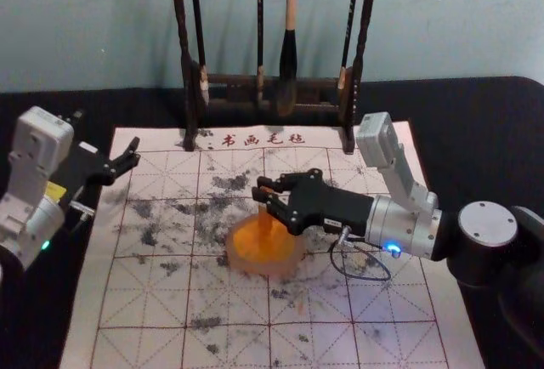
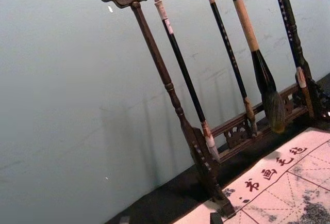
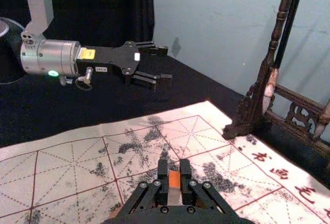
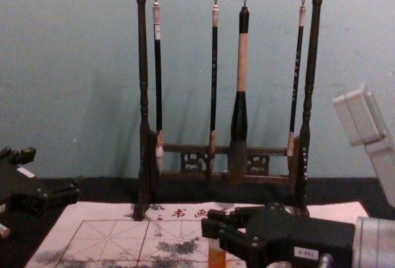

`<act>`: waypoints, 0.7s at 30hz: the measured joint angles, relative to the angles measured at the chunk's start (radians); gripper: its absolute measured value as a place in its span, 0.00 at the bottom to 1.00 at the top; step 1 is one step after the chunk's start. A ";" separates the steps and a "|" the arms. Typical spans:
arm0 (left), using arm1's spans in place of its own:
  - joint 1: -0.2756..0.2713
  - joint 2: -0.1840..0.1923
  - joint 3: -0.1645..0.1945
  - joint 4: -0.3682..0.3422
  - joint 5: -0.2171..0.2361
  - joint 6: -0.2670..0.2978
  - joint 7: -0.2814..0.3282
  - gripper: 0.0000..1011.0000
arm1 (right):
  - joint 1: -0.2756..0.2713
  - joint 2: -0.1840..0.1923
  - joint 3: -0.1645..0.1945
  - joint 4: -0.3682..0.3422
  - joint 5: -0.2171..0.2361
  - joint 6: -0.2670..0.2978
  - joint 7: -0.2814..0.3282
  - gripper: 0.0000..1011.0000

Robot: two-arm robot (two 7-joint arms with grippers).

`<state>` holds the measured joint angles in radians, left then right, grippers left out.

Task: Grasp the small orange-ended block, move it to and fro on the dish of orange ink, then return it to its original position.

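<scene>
A gridded mat point(image 1: 153, 301), blotched with black, covers part of the black-topped table point(image 1: 476, 114); behind stands a pale blue-green wall point(image 1: 85, 20), and a rack point(image 1: 229, 81) hung with four brushes point(image 1: 289, 54) straddles the mat's far edge. The head view cuts off the rack's top. The right gripper point(image 1: 260, 194), over the mat's middle, is clamped on the block point(image 1: 266, 218), its fingers hiding the upper part; the orange lower part is over the dish point(image 1: 299, 260) of orange ink point(image 1: 248, 241), contact unclear. The left gripper point(image 1: 109, 135) is parked at the mat's left, fingers apart, holding nothing.
</scene>
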<state>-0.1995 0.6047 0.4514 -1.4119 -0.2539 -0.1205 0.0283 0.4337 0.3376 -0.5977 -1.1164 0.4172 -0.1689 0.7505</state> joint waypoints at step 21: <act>0.000 0.000 0.000 0.000 0.000 0.000 0.000 0.99 | 0.001 -0.003 -0.005 0.007 -0.017 -0.001 -0.010 0.13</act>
<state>-0.1995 0.6047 0.4514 -1.4120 -0.2539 -0.1205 0.0283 0.4348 0.3342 -0.6024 -1.1098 0.4002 -0.1702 0.7403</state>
